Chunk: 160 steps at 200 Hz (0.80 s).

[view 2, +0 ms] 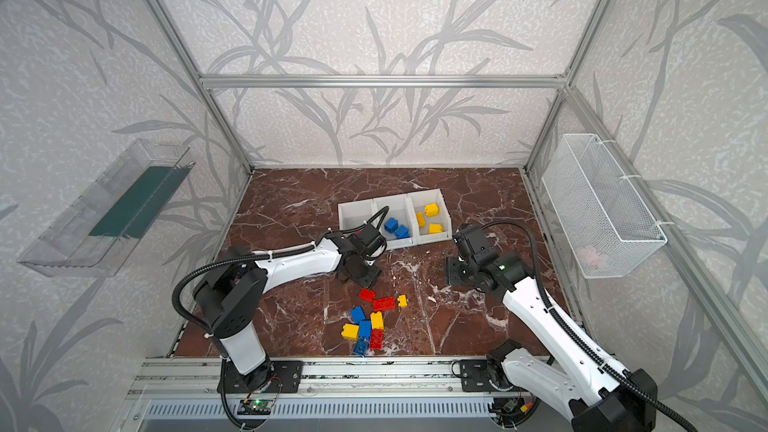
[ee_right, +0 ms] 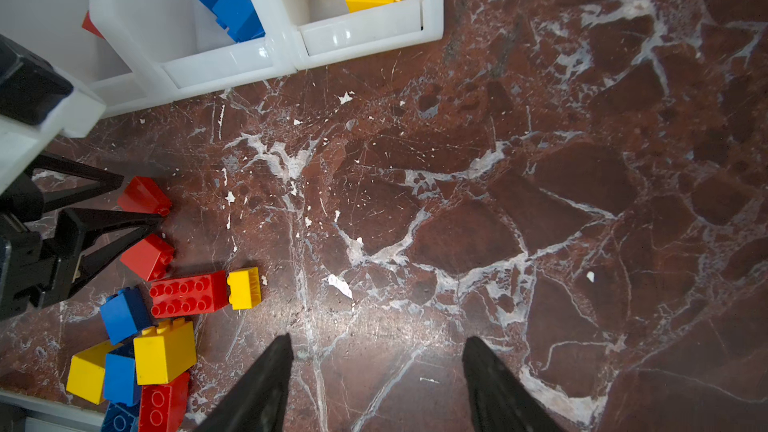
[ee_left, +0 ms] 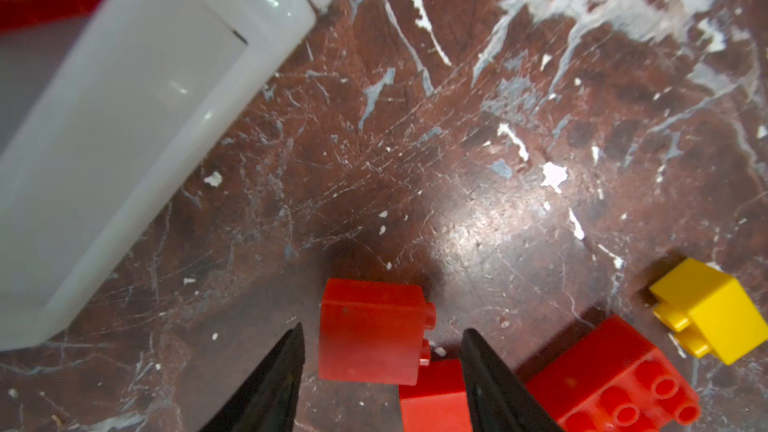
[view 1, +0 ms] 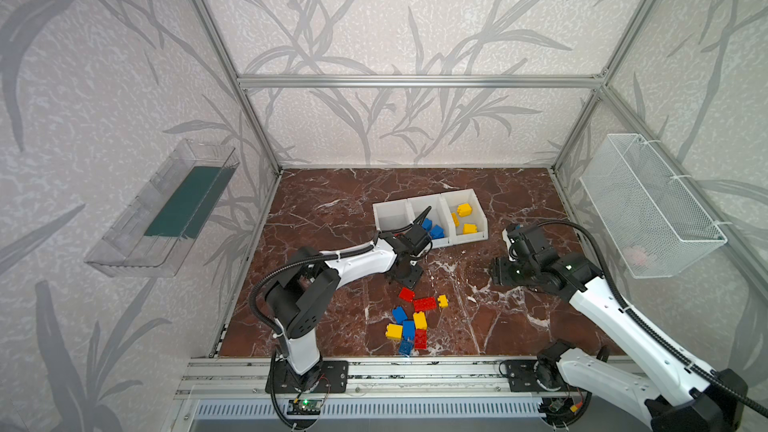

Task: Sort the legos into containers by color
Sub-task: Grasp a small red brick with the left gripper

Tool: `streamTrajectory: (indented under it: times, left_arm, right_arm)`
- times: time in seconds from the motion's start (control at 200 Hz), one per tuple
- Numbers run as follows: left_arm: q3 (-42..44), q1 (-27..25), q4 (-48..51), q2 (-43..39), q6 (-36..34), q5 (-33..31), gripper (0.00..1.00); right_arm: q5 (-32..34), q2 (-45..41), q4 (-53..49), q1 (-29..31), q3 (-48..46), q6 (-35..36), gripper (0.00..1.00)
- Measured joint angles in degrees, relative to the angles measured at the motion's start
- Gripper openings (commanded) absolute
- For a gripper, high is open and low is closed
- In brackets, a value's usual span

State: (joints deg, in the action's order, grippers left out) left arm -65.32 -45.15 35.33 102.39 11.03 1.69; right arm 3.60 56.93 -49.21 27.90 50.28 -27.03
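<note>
My left jaws open astride the red brick (ee_left: 374, 334), right jaws open, empty; I reckon it light, slick: pinch flat sides

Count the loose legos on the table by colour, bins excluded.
Red bricks: 4 (one sits between the open fingers of the left end effector, hidden in both top views)
Blue bricks: 3
Yellow bricks: 3
Total: 10

Three white bins (view 1: 471, 238) at the far side: two blue bricks (view 1: 436, 231) in the middle one, three yellow bricks (view 1: 464, 209) in the right. Loose nearer: four red bricks (ee_right: 189, 292), three more yellow, three more blue.
</note>
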Motion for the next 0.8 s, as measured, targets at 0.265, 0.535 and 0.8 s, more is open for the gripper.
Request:
streamTrajectory:
  times: [0.265,0.535,0.8]
  left_arm:
    - [-0.1,-0.6,0.6,1.5,-1.0,-0.3,0.59]
    - [-0.2,-0.6,0.7,2.1,-1.3,-0.4,0.47]
    - [-0.2,-0.7,0.3,2.1,-1.0,-0.4,0.4]
  right_arm:
    - [0.0,0.0,0.1,0.0,-0.5,-0.4,0.67]
    - [0.0,0.0,0.2,0.0,-1.2,-0.7,0.67]
    - [0.0,0.0,0.5,0.0,-1.4,-0.8,0.67]
